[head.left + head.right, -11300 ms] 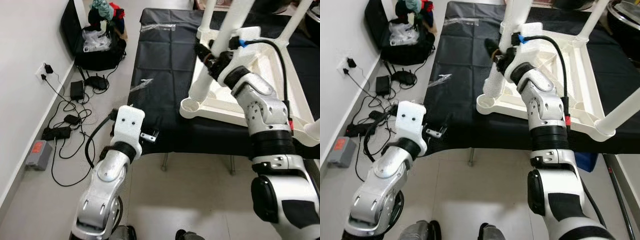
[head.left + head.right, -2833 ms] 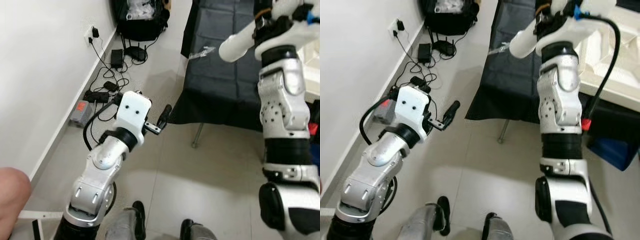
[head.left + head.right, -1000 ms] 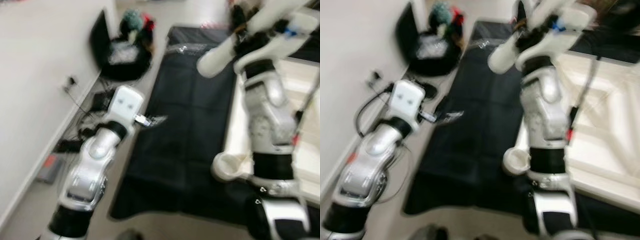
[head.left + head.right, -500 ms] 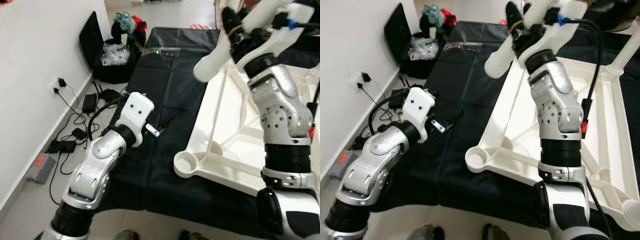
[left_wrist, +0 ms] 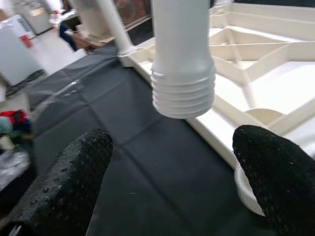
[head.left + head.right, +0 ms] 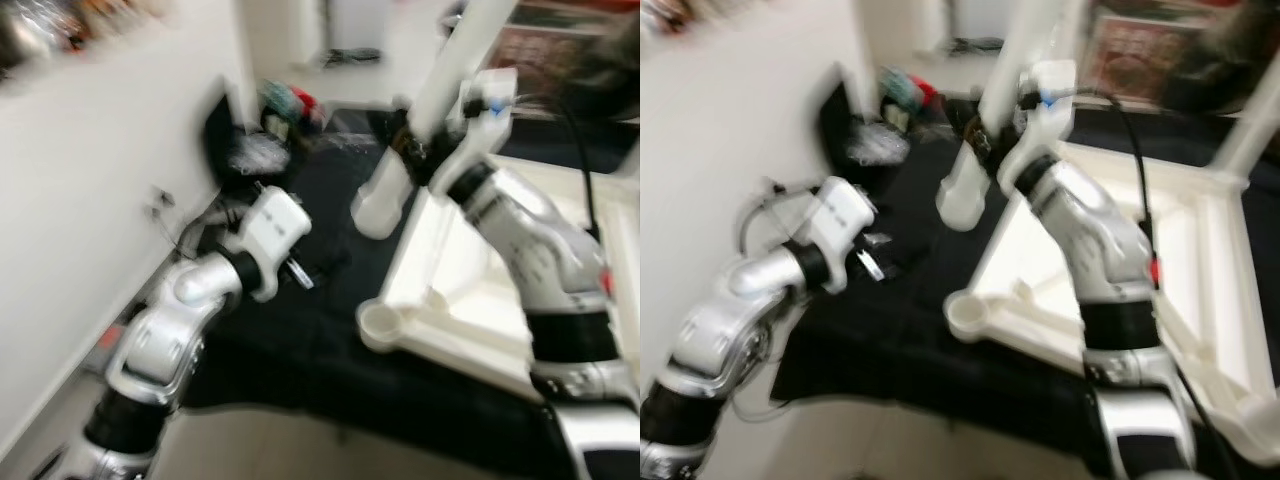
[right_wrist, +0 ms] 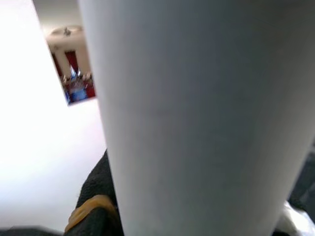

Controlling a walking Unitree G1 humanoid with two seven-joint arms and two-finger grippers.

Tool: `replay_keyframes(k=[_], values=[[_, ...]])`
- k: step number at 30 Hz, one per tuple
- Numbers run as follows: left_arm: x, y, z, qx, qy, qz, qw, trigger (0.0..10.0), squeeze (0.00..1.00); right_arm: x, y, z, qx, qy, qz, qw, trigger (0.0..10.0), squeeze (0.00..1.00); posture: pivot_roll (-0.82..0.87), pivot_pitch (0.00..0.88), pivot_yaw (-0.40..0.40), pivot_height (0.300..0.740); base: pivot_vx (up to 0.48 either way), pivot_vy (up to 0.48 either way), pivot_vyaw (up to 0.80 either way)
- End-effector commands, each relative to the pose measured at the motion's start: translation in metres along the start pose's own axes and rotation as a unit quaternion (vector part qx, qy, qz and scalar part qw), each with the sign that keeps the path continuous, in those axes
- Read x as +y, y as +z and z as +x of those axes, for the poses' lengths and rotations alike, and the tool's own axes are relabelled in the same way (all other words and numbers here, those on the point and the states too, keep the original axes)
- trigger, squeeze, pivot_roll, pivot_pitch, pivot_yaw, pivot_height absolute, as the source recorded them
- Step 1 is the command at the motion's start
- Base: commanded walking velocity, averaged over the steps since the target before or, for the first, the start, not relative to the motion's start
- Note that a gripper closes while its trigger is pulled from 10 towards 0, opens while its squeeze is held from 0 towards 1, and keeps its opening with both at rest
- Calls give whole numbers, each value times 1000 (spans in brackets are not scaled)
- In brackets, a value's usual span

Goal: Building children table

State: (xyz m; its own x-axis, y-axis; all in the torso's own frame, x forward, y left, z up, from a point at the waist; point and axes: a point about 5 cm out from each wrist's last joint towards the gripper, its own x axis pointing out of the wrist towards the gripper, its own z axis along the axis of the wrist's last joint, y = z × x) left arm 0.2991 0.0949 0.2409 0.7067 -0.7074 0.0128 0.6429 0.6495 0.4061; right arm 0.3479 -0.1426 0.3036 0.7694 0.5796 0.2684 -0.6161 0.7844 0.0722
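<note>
R gripper [image 6: 402,150] is clamped on 1 white table leg [image 6: 385,195], threaded end hanging just above the upturned tabletop [image 6: 470,300], near its corner socket [image 6: 381,322], L gripper [image 5: 167,167] spread, idle; next, I judge: lower, align & screw in.

Silver arms, pebbled black fingers [image 5: 64,187].

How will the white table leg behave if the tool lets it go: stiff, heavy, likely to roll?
The white table leg looks like rigid, probably light, hollow plastic. Being round and smooth, it would likely roll on the black cloth and may slip in the right tool.
</note>
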Motion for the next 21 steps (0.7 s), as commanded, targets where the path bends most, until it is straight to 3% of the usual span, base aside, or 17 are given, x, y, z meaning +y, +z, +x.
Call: replay_keyframes(k=[1,21], values=[[0,-3,2,9,1,7,1000,10000,0,1,-1,0,2,3,14,1000,10000,0,156,167,-19,740,0,0,0],[-6,-4,11,-2,-6,-1,1000,10000,0,3,-4,-3,5,11,55,998,10000,0,146,183,-16,740,0,0,0]])
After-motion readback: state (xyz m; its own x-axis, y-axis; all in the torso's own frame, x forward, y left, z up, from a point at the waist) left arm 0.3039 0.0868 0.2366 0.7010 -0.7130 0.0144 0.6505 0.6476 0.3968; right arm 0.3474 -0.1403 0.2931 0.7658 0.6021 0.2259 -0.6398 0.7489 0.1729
